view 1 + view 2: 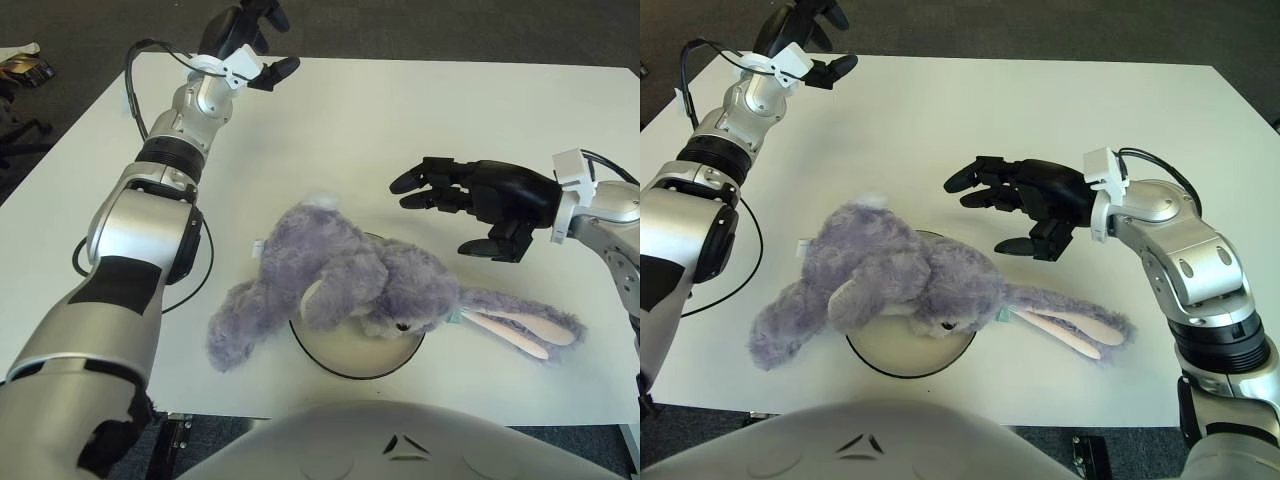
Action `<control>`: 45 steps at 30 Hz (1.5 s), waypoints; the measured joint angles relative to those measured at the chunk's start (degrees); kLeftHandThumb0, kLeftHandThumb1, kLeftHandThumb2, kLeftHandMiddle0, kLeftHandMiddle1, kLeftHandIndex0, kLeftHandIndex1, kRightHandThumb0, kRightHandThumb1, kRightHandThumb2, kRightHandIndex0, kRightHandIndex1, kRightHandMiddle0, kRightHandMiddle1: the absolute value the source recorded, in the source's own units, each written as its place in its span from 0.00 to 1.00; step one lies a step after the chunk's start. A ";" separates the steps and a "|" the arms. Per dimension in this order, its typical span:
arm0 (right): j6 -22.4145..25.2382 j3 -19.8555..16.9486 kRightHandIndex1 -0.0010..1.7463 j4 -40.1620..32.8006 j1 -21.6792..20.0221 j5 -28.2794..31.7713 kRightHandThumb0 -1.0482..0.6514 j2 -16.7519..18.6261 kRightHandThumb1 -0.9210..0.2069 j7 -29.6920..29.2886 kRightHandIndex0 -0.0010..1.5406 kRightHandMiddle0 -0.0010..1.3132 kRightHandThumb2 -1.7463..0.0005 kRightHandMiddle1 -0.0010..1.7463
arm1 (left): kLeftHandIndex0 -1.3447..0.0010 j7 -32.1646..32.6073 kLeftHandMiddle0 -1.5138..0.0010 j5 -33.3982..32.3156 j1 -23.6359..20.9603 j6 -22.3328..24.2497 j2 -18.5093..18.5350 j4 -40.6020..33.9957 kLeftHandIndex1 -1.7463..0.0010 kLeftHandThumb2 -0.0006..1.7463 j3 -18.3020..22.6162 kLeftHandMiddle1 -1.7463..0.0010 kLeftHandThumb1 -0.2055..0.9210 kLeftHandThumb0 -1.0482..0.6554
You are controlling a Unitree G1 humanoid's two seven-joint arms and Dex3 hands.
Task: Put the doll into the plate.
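A purple plush rabbit doll (340, 285) lies across a round white plate (350, 352) with a dark rim, near the table's front edge. Its body and head cover most of the plate. Its legs hang off to the left and its long pink-lined ears (520, 330) trail right onto the table. My right hand (465, 210) hovers above and right of the doll, fingers spread, holding nothing. My left hand (245, 40) is raised at the table's far left edge, well away from the doll. The doll also shows in the right eye view (900, 280).
The white table (400, 110) stretches far behind the plate. A black cable (190, 280) loops beside my left arm. Dark carpet surrounds the table, with some clutter (25, 65) on the floor at the far left.
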 measured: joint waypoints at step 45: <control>6.77 -10.30 0.71 10.66 -6.97 -2.98 0.61 17.79 0.68 -34.71 0.18 0.17 0.23 0.85 | 0.79 -8.11 0.63 -9.09 5.31 4.03 -1.81 -4.44 0.00 0.46 5.85 0.24 0.75 0.61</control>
